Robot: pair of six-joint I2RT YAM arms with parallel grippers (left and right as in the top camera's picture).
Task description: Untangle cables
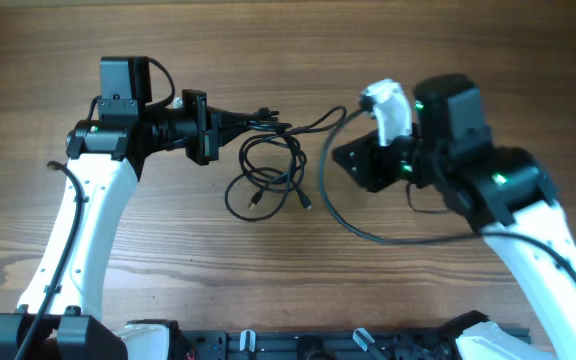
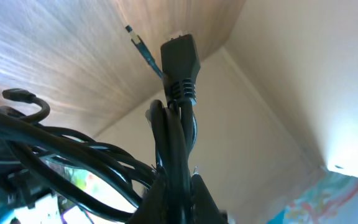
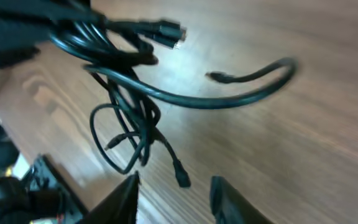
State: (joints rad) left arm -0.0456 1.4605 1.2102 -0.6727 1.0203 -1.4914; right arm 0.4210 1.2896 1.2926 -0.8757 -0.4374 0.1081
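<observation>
Cables (image 1: 268, 172) are hanging above the tabletop (image 1: 418, 50) between the two arms: thin black cords looping in a loose tangle, with several coils overlapping. The upper part of the bundle is running straight into the left hand (image 1: 236, 124). The lower loops are hanging above the wood, and a small plug (image 1: 307, 205) is poking out at their right edge.

Left hand is clamping tight on a bunch of strands. In the left wrist view the cords are running up out of its grip. A chunky plug (image 2: 180, 55) is sticking up above the bunch, and a thinner connector (image 2: 132, 34) is showing just behind it.

One long strand (image 3: 253, 90) is arcing away from the tangle toward the right side. Its free end is curling back and touching nothing.

Right hand (image 3: 176, 186) is hovering just right of the tangle. Its fingers (image 3: 126, 198) are standing apart with a small plug in view between them. It isn't gripping any cord.
</observation>
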